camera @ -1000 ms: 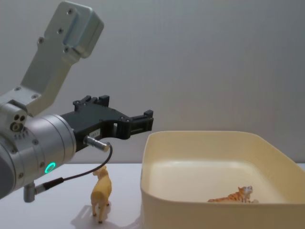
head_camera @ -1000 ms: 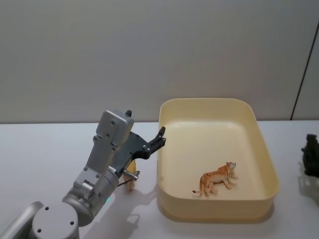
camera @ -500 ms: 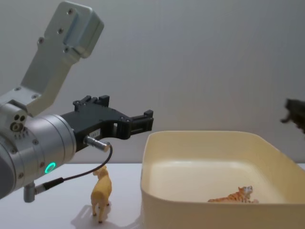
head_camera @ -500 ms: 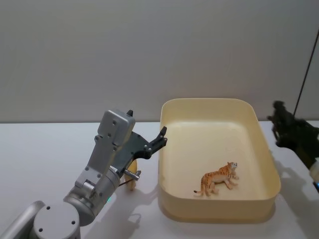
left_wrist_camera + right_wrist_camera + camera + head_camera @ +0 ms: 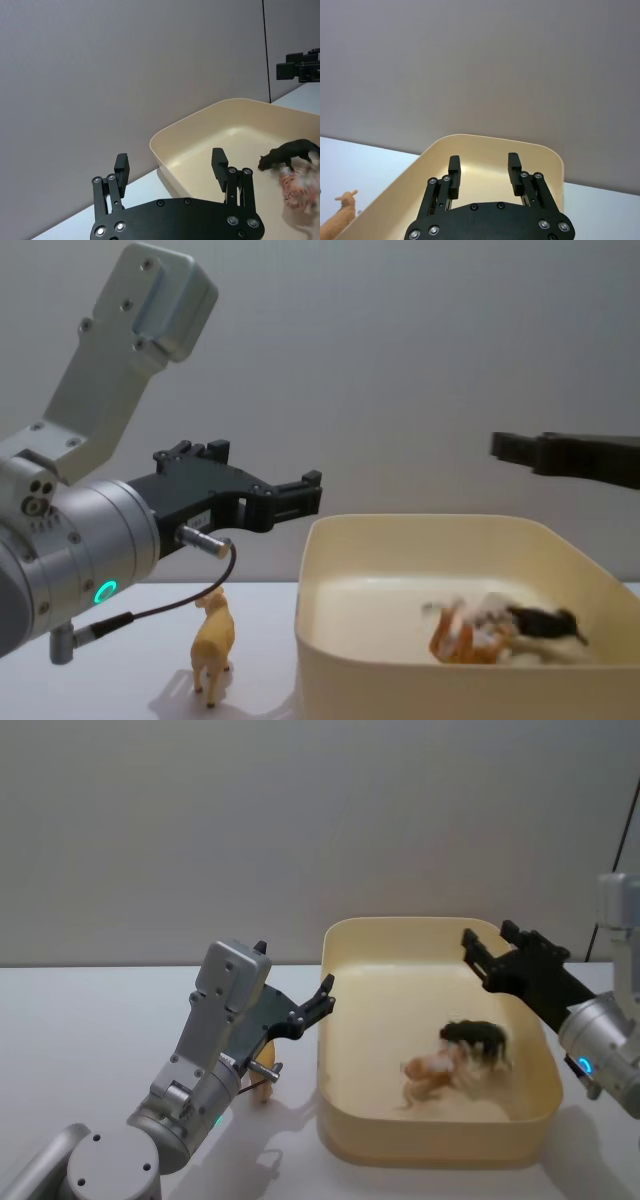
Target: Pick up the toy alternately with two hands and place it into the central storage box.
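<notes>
Drop step, frame right: right gripper [image 5: 488, 942] wide, empty over central storage box [image 5: 410, 921], black toy [image 5: 478, 1038] by tiger [image 5: 432, 1068] inside; next, likely wide left gripper [image 5: 170, 159] onto lower-left yellow toy [image 5: 213, 645].

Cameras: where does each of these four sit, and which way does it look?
Head: high, looking down at the storage box; left arm and right arm show.
Chest: lower, looking across the table; left arm looms large.
Left wrist: behind the left pincer, facing the box.
Right wrist: behind the right pincer, facing the box.
Shared: head and chest both see the black toy in the box.
</notes>
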Action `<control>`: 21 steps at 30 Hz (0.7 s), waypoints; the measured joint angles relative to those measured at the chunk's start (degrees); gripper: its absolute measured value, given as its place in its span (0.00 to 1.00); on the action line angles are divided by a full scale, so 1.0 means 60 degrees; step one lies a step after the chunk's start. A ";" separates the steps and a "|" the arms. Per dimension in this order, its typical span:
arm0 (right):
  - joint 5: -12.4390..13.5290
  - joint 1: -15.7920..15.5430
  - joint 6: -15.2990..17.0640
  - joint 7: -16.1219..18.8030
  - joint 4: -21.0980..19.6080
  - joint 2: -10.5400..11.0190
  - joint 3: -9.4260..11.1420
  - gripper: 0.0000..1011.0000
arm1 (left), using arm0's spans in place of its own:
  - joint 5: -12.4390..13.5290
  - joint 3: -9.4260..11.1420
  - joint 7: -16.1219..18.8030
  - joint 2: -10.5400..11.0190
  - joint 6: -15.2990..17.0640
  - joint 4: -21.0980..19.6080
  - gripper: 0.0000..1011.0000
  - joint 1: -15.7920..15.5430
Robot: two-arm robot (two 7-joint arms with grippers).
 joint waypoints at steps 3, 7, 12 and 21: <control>-0.0036 0.0102 0.0128 0.0099 0.0020 -0.0075 -0.0071 0.62 | 0.0000 0.0000 0.0000 0.0000 0.0000 0.0000 0.99 0.0000; -0.0068 0.0194 0.0248 0.0187 0.0034 -0.0144 -0.0136 0.73 | 0.0000 0.0000 0.0001 0.0000 0.0000 0.0000 0.99 0.0000; -0.0100 0.0288 0.0371 0.0282 0.0050 -0.0216 -0.0201 0.88 | 0.0000 0.0000 0.0001 0.0000 0.0000 0.0000 0.99 0.0001; -0.0130 0.0379 0.0482 0.0369 0.0064 -0.0285 -0.0262 0.99 | -0.0226 -0.0070 -0.0004 0.0174 0.0223 -0.0268 0.99 0.0184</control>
